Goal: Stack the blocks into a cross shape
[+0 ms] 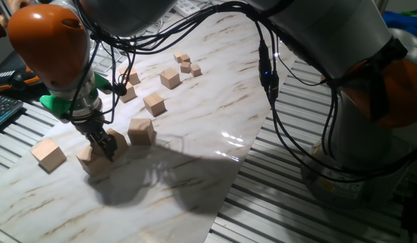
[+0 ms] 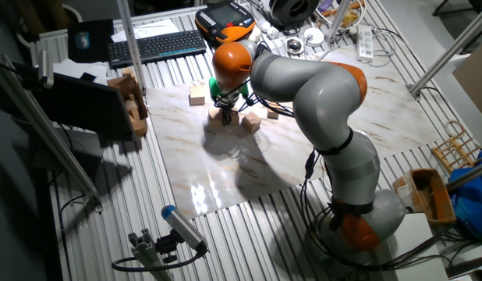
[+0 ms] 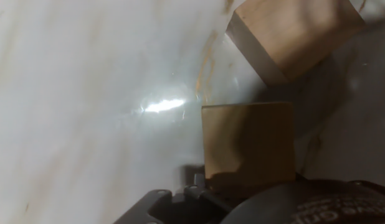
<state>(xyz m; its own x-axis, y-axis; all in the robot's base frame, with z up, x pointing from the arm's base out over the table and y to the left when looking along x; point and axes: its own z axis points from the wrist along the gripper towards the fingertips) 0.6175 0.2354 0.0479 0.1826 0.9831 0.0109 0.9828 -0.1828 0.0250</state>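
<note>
Several plain tan wooden blocks lie flat on the marble board, none on top of another. In one fixed view the big ones are at the near left, just left of the fingers, behind the fingers and to the right. My gripper is down at board level between two of them, its fingers partly open. The hand view shows one block right in front of the hand and a turned one beyond. A fingertip shows at the near block's left side.
Medium cubes and tiny cubes lie further back on the board. Slatted metal table surrounds the board. A keyboard and a wooden piece sit beside it. Cables hang from the arm.
</note>
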